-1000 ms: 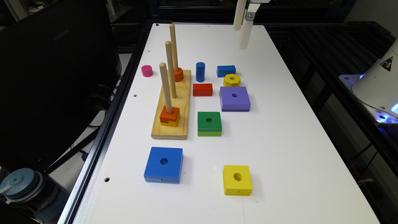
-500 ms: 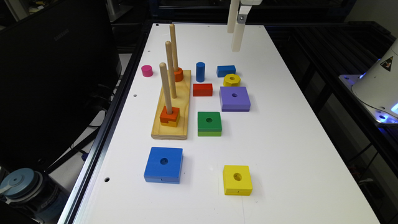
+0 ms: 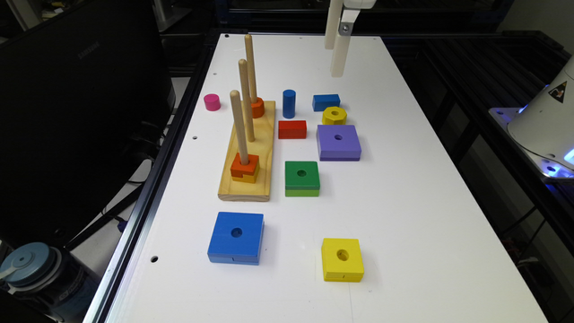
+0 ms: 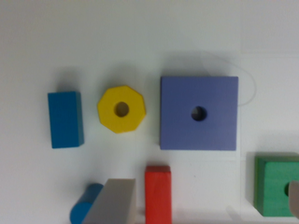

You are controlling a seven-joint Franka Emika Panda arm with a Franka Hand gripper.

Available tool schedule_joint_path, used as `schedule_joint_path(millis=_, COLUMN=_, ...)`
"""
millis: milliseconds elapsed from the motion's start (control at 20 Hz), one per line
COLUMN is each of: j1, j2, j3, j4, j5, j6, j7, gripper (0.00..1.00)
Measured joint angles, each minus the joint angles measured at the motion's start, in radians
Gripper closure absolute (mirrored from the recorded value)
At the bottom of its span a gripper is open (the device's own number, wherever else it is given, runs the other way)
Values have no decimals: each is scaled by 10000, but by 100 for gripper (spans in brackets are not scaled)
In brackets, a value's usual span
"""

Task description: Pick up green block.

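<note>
The green block (image 3: 302, 178), dark green over lime with a round centre hole, lies flat on the white table (image 3: 403, 188) beside the wooden peg base (image 3: 251, 152). In the wrist view the green block (image 4: 276, 185) sits at the picture's edge, partly cut off. My gripper (image 3: 335, 60) hangs high over the blocks, a little beyond the green block. The gripper (image 4: 205, 198) is open, its two fingers wide apart with nothing between them.
Below and around the gripper lie a purple square block (image 3: 338, 141), a yellow octagon (image 3: 334, 115), a red brick (image 3: 292, 129) and a blue cylinder (image 3: 289, 103). Nearer stand a large blue square (image 3: 236, 237) and a yellow square (image 3: 342, 259). A pink cylinder (image 3: 212, 102) sits at the table's edge.
The gripper has drifted toward the exterior view's left, staying high over the group of blocks. The blocks have not moved.
</note>
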Motion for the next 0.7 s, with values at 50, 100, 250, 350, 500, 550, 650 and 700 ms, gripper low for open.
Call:
schedule_joint_path(millis=50, j1=0, j2=92, j3=85, j4=98, j5=-9, j6=0, j7=95, gripper=0)
schedule_joint_path(millis=100, j1=-3, j2=217, j3=179, j4=219, j5=-24, j6=0, j7=200, gripper=0)
schedule_joint_path(millis=250, j1=-3, j2=436, j3=259, j4=409, j5=-41, j6=0, j7=297, gripper=0)
schedule_joint_path(millis=350, j1=-3, j2=496, j3=346, j4=475, j5=-41, j6=-1, j7=382, gripper=0)
schedule_joint_path(millis=500, j1=-1, j2=504, j3=511, j4=491, j5=-41, j6=-1, j7=543, gripper=0)
schedule_joint_path(millis=550, j1=0, j2=505, j3=587, j4=494, j5=-41, j6=-1, j7=616, gripper=0)
schedule_joint_path(millis=650, j1=-1, j2=506, j3=774, j4=505, j5=-41, j6=-1, j7=807, gripper=0)
schedule_joint_path(millis=700, j1=-1, j2=508, j3=870, j4=515, j5=-41, j6=-1, j7=905, gripper=0)
